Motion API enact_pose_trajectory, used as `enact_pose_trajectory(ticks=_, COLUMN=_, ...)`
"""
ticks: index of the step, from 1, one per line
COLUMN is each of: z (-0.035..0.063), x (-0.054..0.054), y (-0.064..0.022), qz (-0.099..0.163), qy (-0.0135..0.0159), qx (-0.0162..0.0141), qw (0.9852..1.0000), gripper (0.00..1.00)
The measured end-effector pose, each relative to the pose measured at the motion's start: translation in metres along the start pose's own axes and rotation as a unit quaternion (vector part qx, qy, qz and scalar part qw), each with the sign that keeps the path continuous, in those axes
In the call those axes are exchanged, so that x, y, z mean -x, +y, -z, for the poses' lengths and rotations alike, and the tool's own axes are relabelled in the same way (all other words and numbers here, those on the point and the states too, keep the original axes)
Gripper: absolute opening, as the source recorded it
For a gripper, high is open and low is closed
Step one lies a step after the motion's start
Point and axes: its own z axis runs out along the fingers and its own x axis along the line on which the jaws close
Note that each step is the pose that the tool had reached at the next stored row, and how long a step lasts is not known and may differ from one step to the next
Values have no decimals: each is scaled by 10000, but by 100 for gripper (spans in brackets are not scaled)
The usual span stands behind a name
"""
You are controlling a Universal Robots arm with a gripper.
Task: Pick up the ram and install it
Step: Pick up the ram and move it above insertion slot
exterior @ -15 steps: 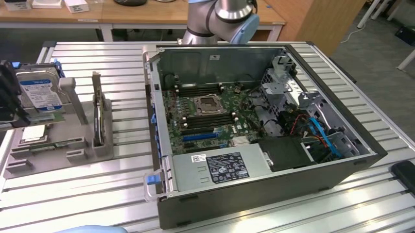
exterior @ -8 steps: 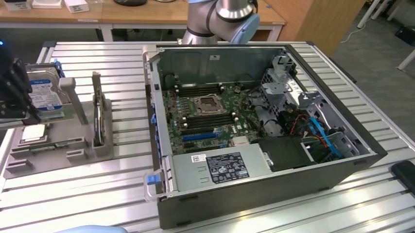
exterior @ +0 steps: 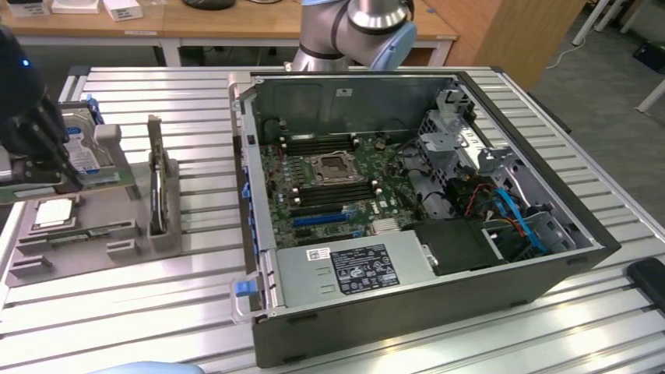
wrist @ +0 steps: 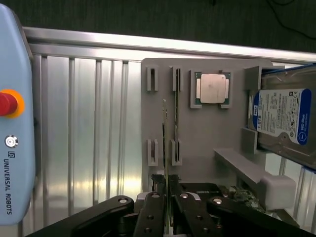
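The ram (exterior: 99, 185) is a thin green stick, held level over the grey fixture (exterior: 104, 230) at the exterior view's left. My black gripper (exterior: 54, 179) is shut on it. In the wrist view the ram (wrist: 165, 143) shows edge-on as a thin line. It runs out from between my fingers (wrist: 153, 207) of the gripper (wrist: 168, 196), over the fixture (wrist: 207, 133) and beside its slotted holders (wrist: 175, 148). The open computer case (exterior: 343, 93) lies to the exterior view's right, with dark memory slots (exterior: 330, 195) flanking the processor socket (exterior: 332, 165).
The fixture also carries a square silver processor chip (exterior: 54, 212) (wrist: 213, 89), a hard drive with a blue-white label (exterior: 86, 148) (wrist: 281, 116) and an upright card (exterior: 156, 191). A light-blue Universal Robots unit with a red button (wrist: 12, 123) lies beside it on the slatted metal table (exterior: 208, 117).
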Motion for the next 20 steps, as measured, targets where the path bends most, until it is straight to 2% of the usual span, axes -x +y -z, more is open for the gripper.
enact_pose_trajectory(ticks=3, z=11, x=-2, y=-61, qz=0, qy=-15, qx=0, qw=10000, gripper=14)
enact_pose_trajectory(ticks=8, z=10, x=-1, y=-76, qz=0, qy=-13, qx=4, qw=10000, gripper=14)
enact_pose_trajectory(ticks=11, z=27, x=-2, y=-132, qz=-2, qy=-5, qx=25, qw=10000, gripper=14)
enact_pose_trajectory(ticks=13, z=59, x=-2, y=-173, qz=-5, qy=10, qx=54, qw=10000, gripper=14)
enact_pose_trajectory(ticks=16, z=113, x=0, y=-227, qz=-15, qy=38, qx=83, qw=10000, gripper=14)
enact_pose_trajectory(ticks=20, z=173, x=1, y=-301, qz=-32, qy=79, qx=88, qw=9999, gripper=14)
